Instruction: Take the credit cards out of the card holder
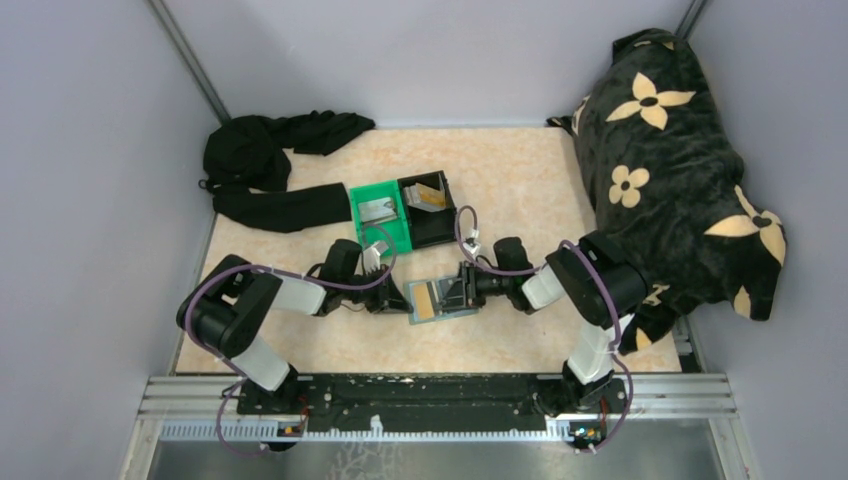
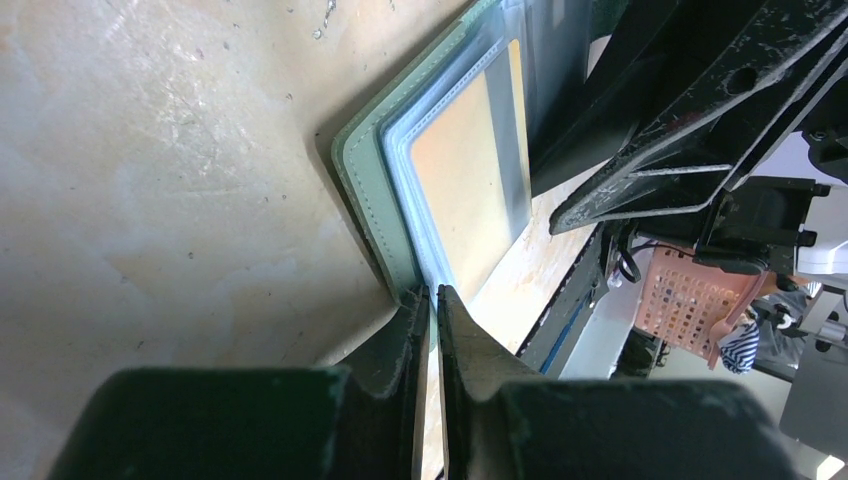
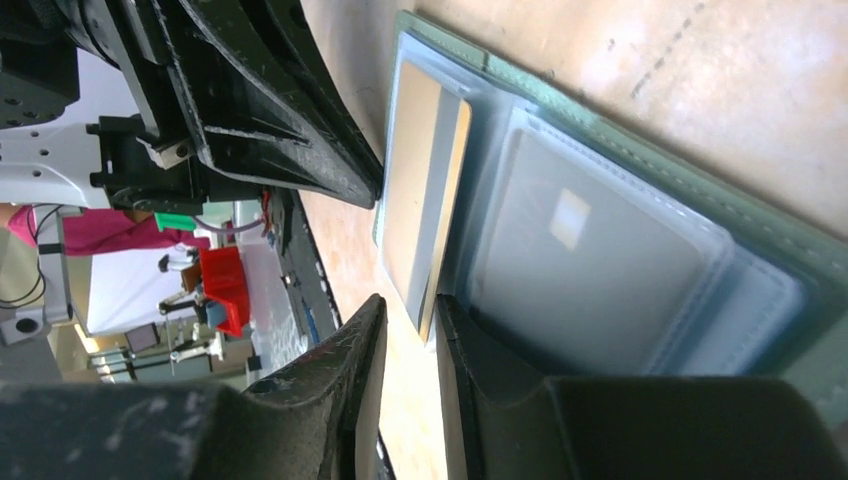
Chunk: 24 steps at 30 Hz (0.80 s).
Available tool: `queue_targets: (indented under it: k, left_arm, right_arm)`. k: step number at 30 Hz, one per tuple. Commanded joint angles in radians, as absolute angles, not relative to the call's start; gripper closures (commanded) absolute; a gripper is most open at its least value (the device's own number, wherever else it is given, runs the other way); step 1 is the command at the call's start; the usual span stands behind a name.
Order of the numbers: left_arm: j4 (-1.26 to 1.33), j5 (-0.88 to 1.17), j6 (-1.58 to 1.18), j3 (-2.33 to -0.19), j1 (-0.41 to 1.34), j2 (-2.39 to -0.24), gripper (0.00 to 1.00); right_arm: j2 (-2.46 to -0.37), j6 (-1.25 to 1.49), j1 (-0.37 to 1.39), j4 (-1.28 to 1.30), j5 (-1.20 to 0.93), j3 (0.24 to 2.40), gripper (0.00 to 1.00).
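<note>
The left gripper (image 2: 432,300) is pinched on the edge of the card holder (image 1: 446,312), which lies open on the table (image 1: 500,180) between the arms, its long axis running left to right. The right gripper (image 3: 412,320) has its jaws narrowly apart at a tan credit card (image 3: 420,180) corner; whether they grip it I cannot tell.

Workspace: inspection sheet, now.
Surface: beige marbled table.
Job's things: card holder open between the grippers, tan card inside; grey card in green bin, gold card in black bin.
Clutter: black cloth far left, flowered blanket far right.
Grippers: left gripper shut on the card holder's edge; right gripper narrowly open at the tan card's corner.
Cables: purple cables loop loosely.
Surroundings: grey walls, metal rail.
</note>
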<state>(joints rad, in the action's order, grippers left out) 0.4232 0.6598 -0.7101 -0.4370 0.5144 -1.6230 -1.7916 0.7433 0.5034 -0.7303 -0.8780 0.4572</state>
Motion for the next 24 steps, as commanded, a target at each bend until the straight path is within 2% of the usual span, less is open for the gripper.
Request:
queue_targets:
  k: [1,8,11,17,22,24]
  left_arm:
    - [0.379,0.589,-0.674,-0.414,0.51,-1.658,0.86]
    - [0.383,0.593,-0.673,-0.413,0.511,-1.664,0.86]
    - [0.385,0.594,-0.674,-0.414,0.51,-1.664,0.86]
    - [0.388,0.599,-0.675,-0.413,0.509,-1.667,0.86]
    - [0.387,0.601,-0.676,-0.416,0.51,-1.667,0.86]
    - [0.387,0.602,-0.677,-0.416,0.51,-1.666,0.86]
  right_arm:
    - [-1.762,0.725,0.48,-0.753,-0.873,0.44,0.76]
    - [-1.763,0.726,0.472,-0.757,-0.879,0.439,0.89]
    - [-1.766,0.725,0.472,-0.758,-0.875,0.437,1.0]
    - [-1.775,0.731,0.473,-0.771,-0.881,0.44,1.0]
    - [-1.754,0.674,0.474,-0.649,-0.801,0.457,0.55]
    - [-1.709,0.603,0.486,-0.503,-0.71,0.48,0.48]
